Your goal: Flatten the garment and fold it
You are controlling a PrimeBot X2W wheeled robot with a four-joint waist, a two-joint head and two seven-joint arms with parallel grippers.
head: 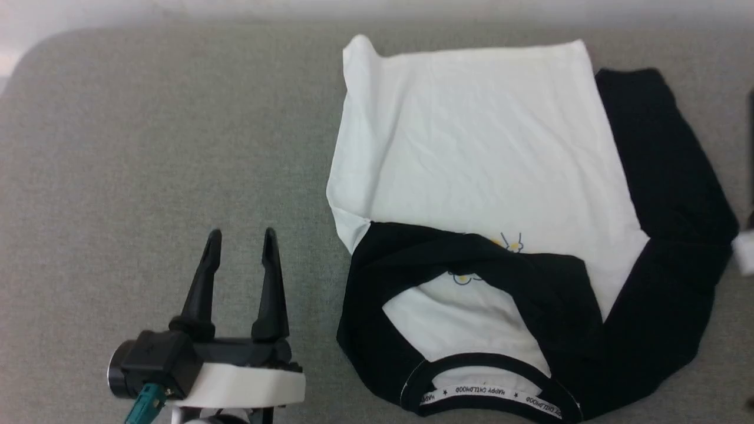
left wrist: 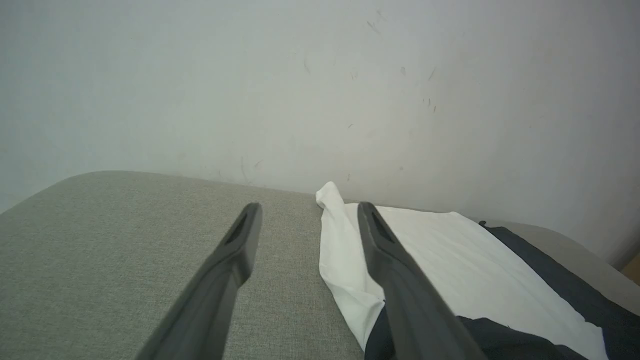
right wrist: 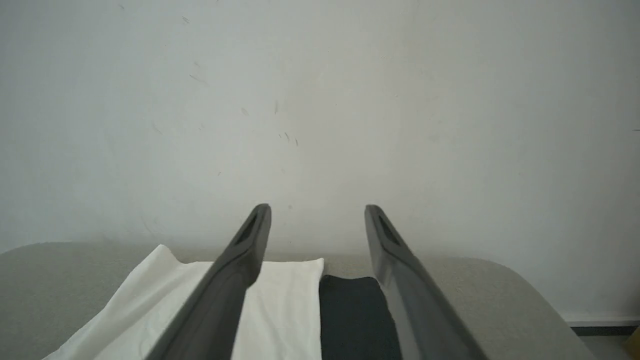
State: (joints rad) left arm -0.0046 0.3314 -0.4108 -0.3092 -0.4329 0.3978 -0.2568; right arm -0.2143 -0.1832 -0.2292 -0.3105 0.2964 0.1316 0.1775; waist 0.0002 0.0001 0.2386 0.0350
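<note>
Looking down, you see the small white T-shirt with black sleeves and collar lying on the grey woven-fabric surface, collar nearest you, one sleeve crossing the chest. Your left gripper sits left of it, apart, fingers spread, empty. Your right gripper is spread too, empty; the shirt shows beyond its fingers.

The grey desk lies open from 9 to 11 o'clock, a wide stretch where a claw could pass freely. The left claw stands there at 7 o'clock, fingers spread wide. The garment covers the desk from 12 to 5 o'clock, apart from that claw, leaving only narrow grey strips beyond its far hem and outside the black sleeve at 3 o'clock. Past the far edge at 12 o'clock a pale wall blocks any further reach, and the right claw, also spread wide, points at it.
</note>
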